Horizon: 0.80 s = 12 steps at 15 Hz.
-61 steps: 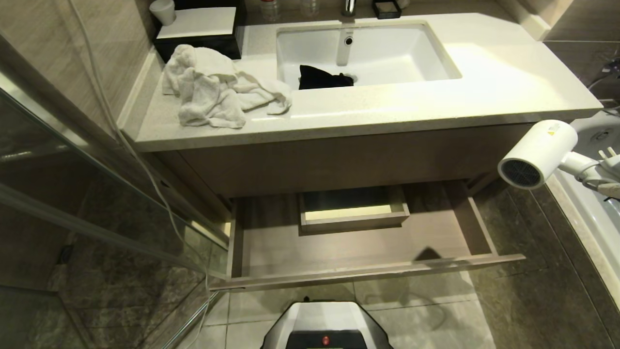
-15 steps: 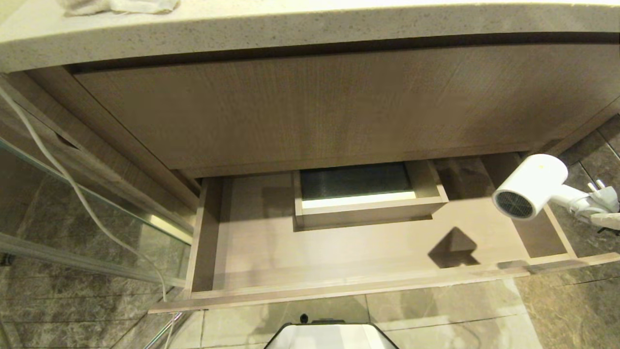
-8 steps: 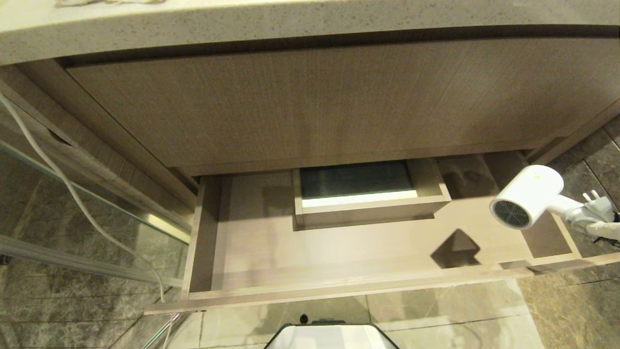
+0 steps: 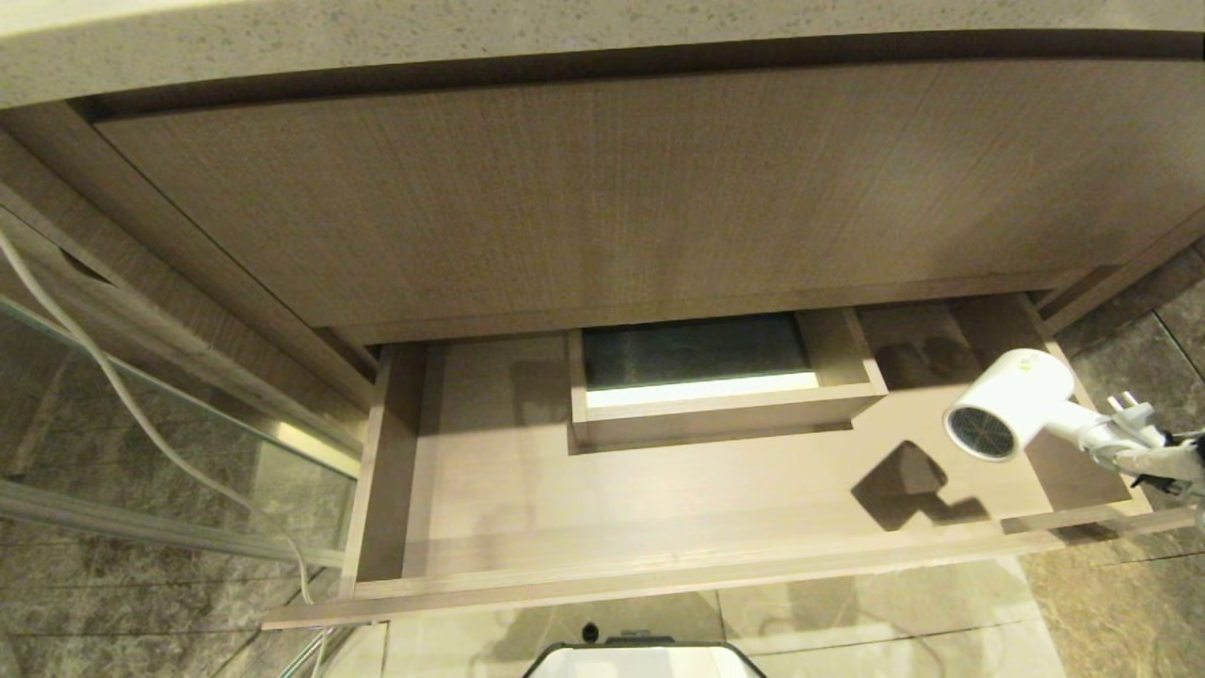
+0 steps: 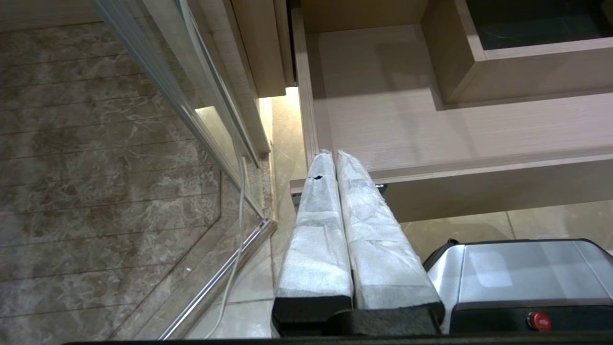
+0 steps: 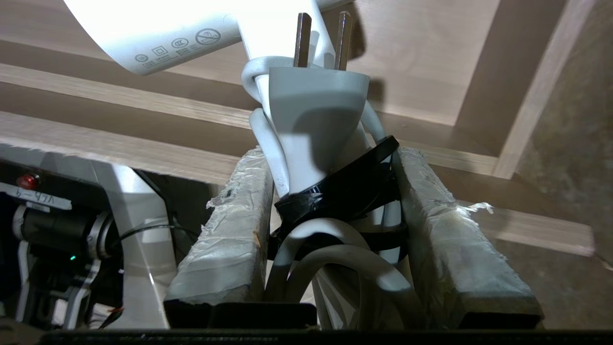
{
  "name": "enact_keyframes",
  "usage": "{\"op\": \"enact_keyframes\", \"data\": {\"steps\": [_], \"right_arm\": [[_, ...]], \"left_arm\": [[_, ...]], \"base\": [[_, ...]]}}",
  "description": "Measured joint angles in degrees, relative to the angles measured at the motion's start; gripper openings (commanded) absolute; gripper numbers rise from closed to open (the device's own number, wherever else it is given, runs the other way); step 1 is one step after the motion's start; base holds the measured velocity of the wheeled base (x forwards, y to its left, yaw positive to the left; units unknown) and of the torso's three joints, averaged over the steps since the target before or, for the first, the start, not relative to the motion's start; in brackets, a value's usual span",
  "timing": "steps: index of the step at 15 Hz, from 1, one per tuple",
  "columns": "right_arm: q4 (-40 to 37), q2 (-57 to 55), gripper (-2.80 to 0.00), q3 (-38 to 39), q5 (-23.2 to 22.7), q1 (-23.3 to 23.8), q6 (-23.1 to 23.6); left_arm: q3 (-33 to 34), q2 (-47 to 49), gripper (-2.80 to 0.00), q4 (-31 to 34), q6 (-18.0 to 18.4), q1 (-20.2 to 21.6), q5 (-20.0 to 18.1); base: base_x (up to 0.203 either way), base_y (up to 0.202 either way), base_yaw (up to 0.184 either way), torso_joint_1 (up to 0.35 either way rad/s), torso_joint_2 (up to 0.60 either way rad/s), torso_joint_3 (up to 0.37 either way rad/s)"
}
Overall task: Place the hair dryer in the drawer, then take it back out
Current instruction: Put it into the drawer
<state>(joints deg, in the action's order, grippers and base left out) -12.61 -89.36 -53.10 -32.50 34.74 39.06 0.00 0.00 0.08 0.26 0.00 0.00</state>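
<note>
Right now we have the right gripper (image 6: 330,225) clamped on the hair dryer (image 4: 1012,405) — padded fingers (image 6: 230,230) squeezing the handle together with the bundled white cord (image 6: 335,258) and its black strap (image 6: 349,191). Plug (image 6: 316,96) sits on top of the bundle, two prongs pointing toward the barrel.

In the head view our dryer hangs over the right end of the drawer (image 4: 659,490), barrel roughly level, grey mesh grille facing the robot's left and slightly toward the camera. It is above the drawer floor, not resting on it — its shadow (image 4: 908,485) falls on the floor to its left, well apart from the body. The gripper comes in from the far right edge of that view, just past the drawer's right wall.

Drawer is pulled fully open under the tall wood-grain front panel (image 4: 602,188) and the speckled countertop edge (image 4: 377,38). The boxed rectangular cut-out (image 4: 715,381) sits mid-drawer at the back, well apart from the dryer.

Our left gripper (image 5: 335,158) is parked low by the drawer's left front corner, wrapped fingers pressed together, holding nothing. Beside it we see the glass partition's metal rail (image 5: 215,282) and a thin white cable (image 5: 234,249) on the marble floor (image 5: 96,191), plus the robot base (image 5: 517,282).
</note>
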Motion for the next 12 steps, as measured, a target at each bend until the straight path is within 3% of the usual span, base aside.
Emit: {"op": "enact_keyframes", "data": {"steps": [5,12], "right_arm": [[-0.1,-10.59,-2.8,-5.31,0.15,0.84,-0.33],[0.44,-30.06,-2.8,-24.0,0.17,-0.78,-0.92]], "left_arm": [[0.0,0.0,-2.8,-0.01,0.01,0.0,0.0],[0.0,0.0,-2.8,0.01,-0.02,0.0,-0.02]], "base": [[0.0,0.0,0.0,0.008,0.0,0.015],[0.0,0.0,0.0,0.0,0.0,0.0]]}}
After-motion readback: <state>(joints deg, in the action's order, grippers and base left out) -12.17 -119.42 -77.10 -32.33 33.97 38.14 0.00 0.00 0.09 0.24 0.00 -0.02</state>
